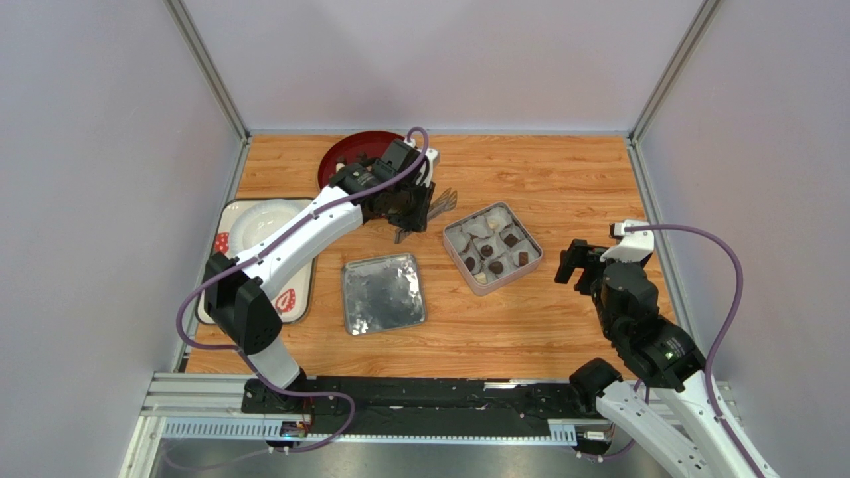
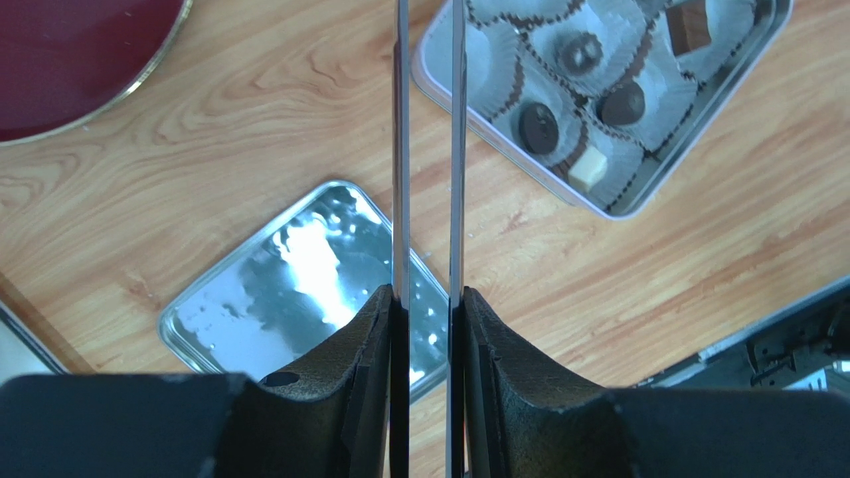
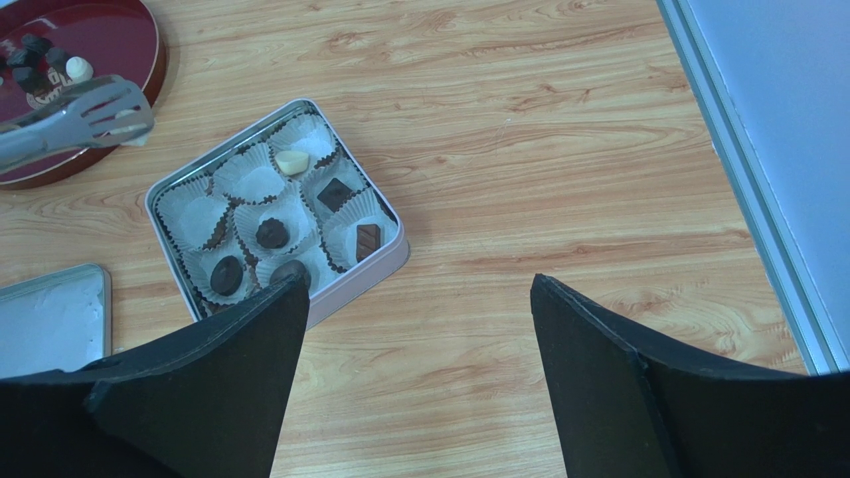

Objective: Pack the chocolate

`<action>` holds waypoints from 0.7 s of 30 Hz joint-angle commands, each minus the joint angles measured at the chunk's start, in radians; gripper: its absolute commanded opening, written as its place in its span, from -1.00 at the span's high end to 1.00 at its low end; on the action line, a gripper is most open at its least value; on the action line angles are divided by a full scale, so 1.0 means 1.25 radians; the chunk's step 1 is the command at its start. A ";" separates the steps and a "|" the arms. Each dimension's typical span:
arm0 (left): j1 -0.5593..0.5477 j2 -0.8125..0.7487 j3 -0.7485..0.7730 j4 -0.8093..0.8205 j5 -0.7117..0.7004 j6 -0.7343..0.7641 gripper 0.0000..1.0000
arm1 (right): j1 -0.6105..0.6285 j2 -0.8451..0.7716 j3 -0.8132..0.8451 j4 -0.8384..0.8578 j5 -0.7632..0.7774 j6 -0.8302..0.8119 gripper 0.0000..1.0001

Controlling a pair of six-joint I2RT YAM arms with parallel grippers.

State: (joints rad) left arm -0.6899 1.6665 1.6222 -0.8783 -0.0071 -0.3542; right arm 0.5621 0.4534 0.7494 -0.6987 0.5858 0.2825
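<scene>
Gripping tongs [image 3: 80, 118] in left claw [image 2: 427, 299], right claw [image 3: 419, 289] wide open, empty.

Tongs [image 3: 75, 118] and lid [image 1: 383, 292] are glossy metal, the table [image 1: 559, 179] matt grained wood.

Dark, cream chocolate [image 3: 271, 233] inside tin [image 3: 364, 284]

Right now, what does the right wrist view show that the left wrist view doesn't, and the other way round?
Only right wrist: loose chocolates on the red plate, the tips of the tongs over it, and the open, empty right tool.
Only left wrist: the left tool shut on the tongs' arms, and most of the lid.
Both: the plate, part of the lid, the tin with chocolates in paper cups, and the wooden table.
</scene>
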 commanded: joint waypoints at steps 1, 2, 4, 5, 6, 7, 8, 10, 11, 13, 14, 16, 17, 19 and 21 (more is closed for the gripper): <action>-0.041 -0.041 -0.014 0.009 0.022 -0.007 0.38 | 0.001 -0.008 0.005 0.029 0.011 -0.008 -0.72; -0.048 -0.039 -0.019 0.011 0.018 -0.006 0.38 | -0.001 -0.007 0.005 0.028 0.010 -0.008 -0.72; -0.064 -0.035 -0.028 0.009 0.017 -0.009 0.38 | 0.001 -0.008 0.005 0.029 0.009 -0.006 -0.72; -0.069 -0.032 -0.030 0.008 0.018 -0.011 0.38 | 0.001 -0.009 0.004 0.028 0.009 -0.006 -0.72; -0.076 -0.031 -0.033 0.007 0.017 -0.014 0.38 | 0.002 -0.010 0.004 0.029 0.009 -0.006 -0.72; -0.081 -0.030 -0.040 0.007 0.015 -0.017 0.38 | 0.001 -0.011 0.004 0.028 0.010 -0.006 -0.72; -0.086 -0.031 -0.044 0.007 0.012 -0.019 0.38 | 0.001 -0.011 0.004 0.028 0.009 -0.006 -0.72; -0.092 -0.030 -0.056 0.007 0.007 -0.021 0.37 | 0.001 -0.009 0.003 0.029 0.008 -0.006 -0.72; -0.092 -0.026 -0.058 0.007 0.007 -0.022 0.37 | 0.001 -0.009 0.003 0.028 0.006 -0.008 -0.72; -0.096 -0.023 -0.064 0.007 0.007 -0.023 0.35 | 0.001 -0.007 0.004 0.029 0.005 -0.006 -0.71; -0.096 -0.020 -0.066 0.006 0.007 -0.023 0.33 | -0.001 -0.007 0.004 0.029 0.004 -0.008 -0.71; -0.097 -0.019 -0.068 0.003 0.007 -0.022 0.31 | 0.001 -0.008 0.004 0.030 0.005 -0.008 -0.71; -0.097 -0.016 -0.069 0.002 0.007 -0.021 0.30 | 0.001 -0.008 0.004 0.030 0.006 -0.006 -0.71; -0.097 -0.010 -0.068 0.001 0.007 -0.019 0.28 | 0.001 -0.006 0.004 0.029 0.005 -0.008 -0.71; -0.098 -0.007 -0.067 0.001 0.007 -0.016 0.25 | 0.001 -0.004 0.003 0.030 0.004 -0.006 -0.71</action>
State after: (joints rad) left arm -0.8055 1.6627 1.5375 -0.8871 -0.0002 -0.3695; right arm 0.5621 0.4534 0.7494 -0.6983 0.5854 0.2825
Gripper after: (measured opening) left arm 0.372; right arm 0.861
